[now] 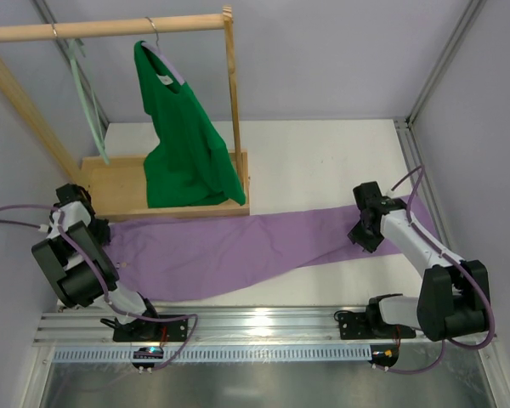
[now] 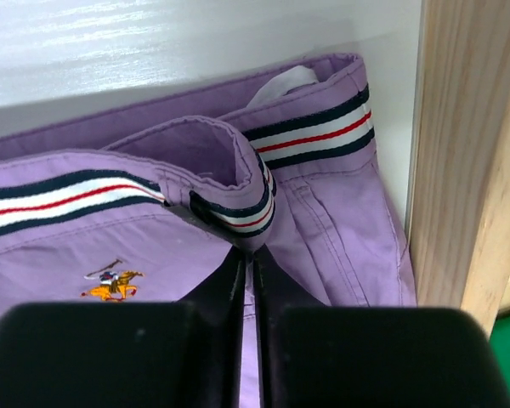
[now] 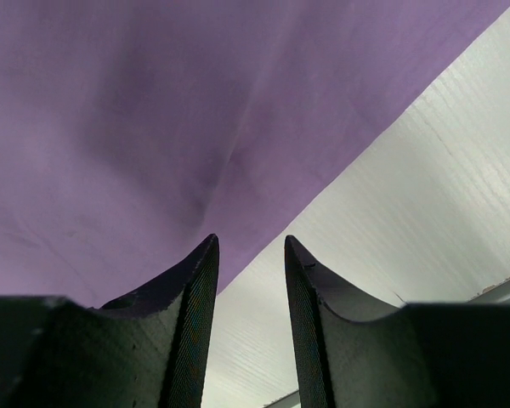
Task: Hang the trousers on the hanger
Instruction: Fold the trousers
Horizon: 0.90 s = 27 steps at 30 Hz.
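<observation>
The lilac trousers (image 1: 238, 242) lie flat across the table, waistband at the left, legs running right. In the left wrist view the striped waistband (image 2: 306, 136) is folded up, and my left gripper (image 2: 248, 251) is shut on a fold of it; in the top view that gripper (image 1: 100, 228) sits by the rack's base. My right gripper (image 3: 251, 246) is open and empty, over the near edge of a trouser leg (image 3: 136, 127); in the top view it (image 1: 364, 231) is at the leg end. The mint-green hanger (image 1: 87, 93) hangs from the rail at the far left.
A wooden rack with a top rail (image 1: 110, 30) and a base board (image 1: 119, 183) stands at the back left; its wood (image 2: 467, 170) is just right of my left gripper. A bright green top (image 1: 183, 144) hangs on another hanger. Grey walls enclose the table.
</observation>
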Each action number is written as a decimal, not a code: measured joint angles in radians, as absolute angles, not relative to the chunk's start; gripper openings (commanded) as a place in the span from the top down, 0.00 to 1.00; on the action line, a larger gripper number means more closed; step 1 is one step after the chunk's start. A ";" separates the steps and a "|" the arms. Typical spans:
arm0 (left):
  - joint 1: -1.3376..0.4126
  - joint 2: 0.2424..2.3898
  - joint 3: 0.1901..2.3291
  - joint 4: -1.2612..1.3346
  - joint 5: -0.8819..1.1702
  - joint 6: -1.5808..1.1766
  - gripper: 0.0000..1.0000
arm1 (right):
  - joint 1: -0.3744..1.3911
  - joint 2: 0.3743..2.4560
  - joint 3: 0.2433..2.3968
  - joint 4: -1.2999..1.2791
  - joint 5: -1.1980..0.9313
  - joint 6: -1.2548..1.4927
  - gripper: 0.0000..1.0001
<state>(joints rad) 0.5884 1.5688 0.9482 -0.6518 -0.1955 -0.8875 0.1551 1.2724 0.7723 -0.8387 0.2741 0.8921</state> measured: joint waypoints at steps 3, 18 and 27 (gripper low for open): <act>0.588 1.567 0.950 -0.661 -0.195 -0.885 1.00 | 0.155 1.272 0.780 -0.833 0.278 0.886 0.60; 0.588 1.355 0.964 -0.583 -0.129 -0.992 0.99 | 0.153 1.310 0.758 -0.775 0.289 0.865 0.61; 0.588 1.534 0.926 -0.478 -0.101 -0.983 0.99 | 0.141 1.330 0.757 -0.771 0.297 0.860 0.61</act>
